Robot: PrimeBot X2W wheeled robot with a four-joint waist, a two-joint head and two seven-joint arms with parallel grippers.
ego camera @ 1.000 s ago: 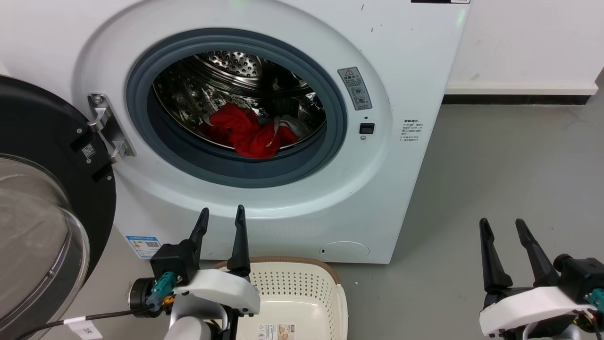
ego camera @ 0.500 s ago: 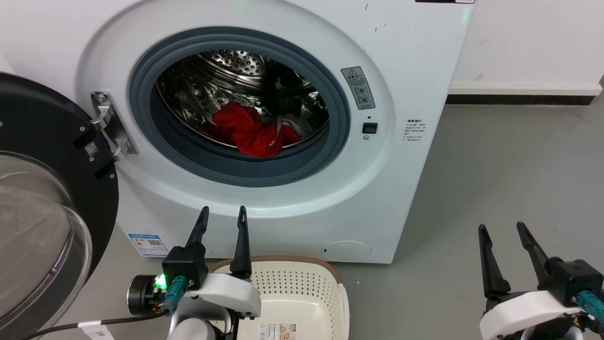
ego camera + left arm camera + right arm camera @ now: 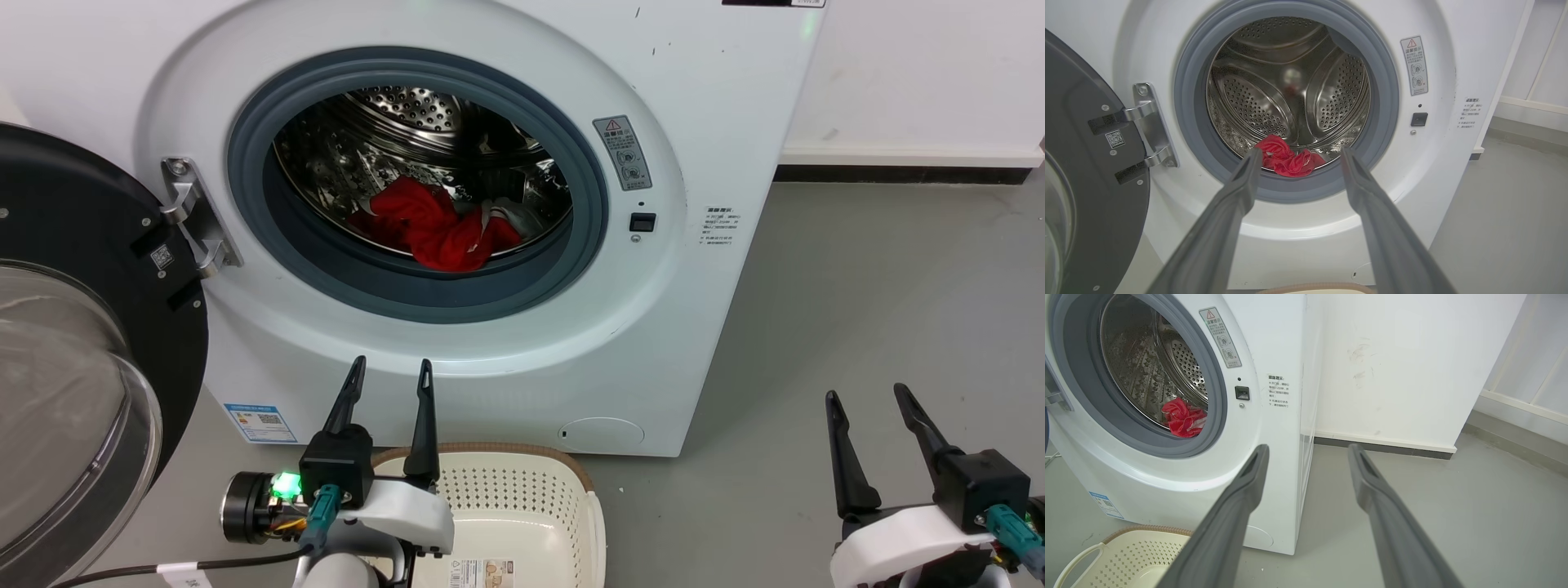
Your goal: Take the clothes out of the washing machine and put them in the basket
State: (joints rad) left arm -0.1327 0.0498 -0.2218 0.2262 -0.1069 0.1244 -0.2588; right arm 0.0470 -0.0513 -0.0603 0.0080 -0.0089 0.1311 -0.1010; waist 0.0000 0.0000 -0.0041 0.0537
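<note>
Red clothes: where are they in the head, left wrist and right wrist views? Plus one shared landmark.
Head view: red clothes upper centre, low in the drum.
Left wrist view: picture centre, at the drum's bottom front.
Right wrist view: left of centre, low in the drum opening.
Shared landmark: warning sticker on the white front, just right of the grey door ring, in all three.

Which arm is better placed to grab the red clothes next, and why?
Left, probably: the left gripper, open, aims at the clothes in the washing machine; the right gripper points past its side.
</note>
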